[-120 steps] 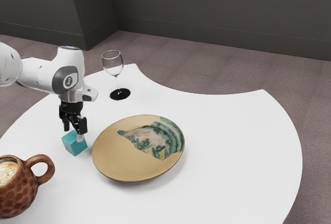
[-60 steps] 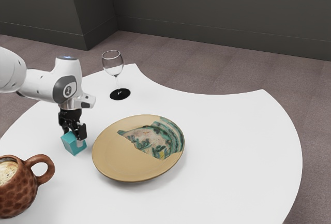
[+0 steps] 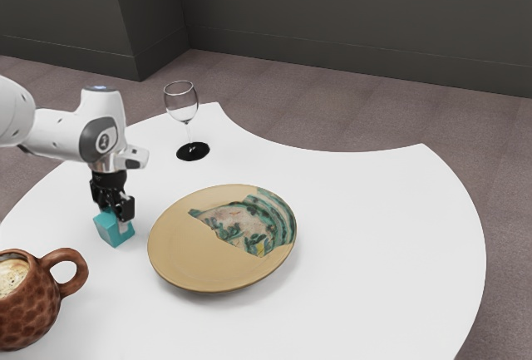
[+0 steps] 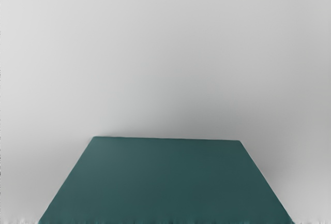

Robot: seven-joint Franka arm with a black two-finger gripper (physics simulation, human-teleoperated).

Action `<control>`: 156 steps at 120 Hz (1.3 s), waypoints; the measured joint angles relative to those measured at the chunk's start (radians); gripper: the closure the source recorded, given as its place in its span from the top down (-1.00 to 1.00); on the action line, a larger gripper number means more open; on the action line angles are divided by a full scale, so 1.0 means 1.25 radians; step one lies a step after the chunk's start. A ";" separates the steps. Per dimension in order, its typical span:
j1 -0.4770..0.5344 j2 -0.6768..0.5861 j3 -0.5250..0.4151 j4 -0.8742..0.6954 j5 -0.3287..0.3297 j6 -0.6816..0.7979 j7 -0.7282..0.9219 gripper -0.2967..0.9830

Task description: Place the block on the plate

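My gripper (image 3: 114, 214) is down at the teal block (image 3: 113, 231) in the exterior view, at the near left part of the table. One finger lies against the block's right side and the other reaches its far left side, partly hidden, so the gripper looks shut on the block. Whether the block touches the table cannot be told. At the wrist view's lower edge the block (image 4: 165, 182) appears large and dark green. The tan plate (image 3: 187, 248), with a painted pattern, stands beside the block on the exterior view's right.
A brown mug (image 3: 29, 314) with a handle stands close to the block, at the exterior view's lower left. A wine glass (image 3: 181, 104) is beyond the plate, toward the back. The white table (image 3: 374, 244) ends in a curved edge.
My hand came down to the block, then moved slightly toward the exterior view's left and up. The block shifted the same way with it. The plate has stayed put.
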 joint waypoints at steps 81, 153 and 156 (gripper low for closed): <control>-0.078 -0.177 -0.054 -0.069 -0.008 -0.010 -0.013 0.04; -0.232 -0.045 -0.097 0.025 -0.119 -0.004 -0.021 0.04; -0.232 -0.035 -0.097 0.030 -0.119 -0.003 -0.021 0.05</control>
